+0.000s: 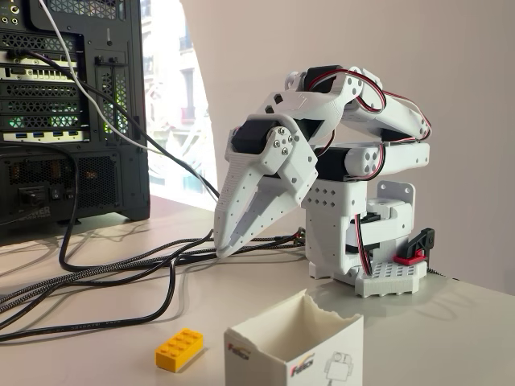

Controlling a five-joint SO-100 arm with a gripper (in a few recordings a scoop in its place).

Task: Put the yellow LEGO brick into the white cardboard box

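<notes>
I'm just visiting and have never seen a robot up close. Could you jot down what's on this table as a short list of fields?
Robot: white arm, folded up on its studded base
Claw: points down at the table, apart from brick and box, fingers together, holding nothing
Yellow LEGO brick: lies on the table, left of the box in the fixed view, not touching it
White cardboard box: open top, ragged rim
Cables: black, run across the table
Computer tower: back left

Glossy plastic brick (179, 349) (studded), matt cardboard box (294, 342) — ragged rim
</notes>
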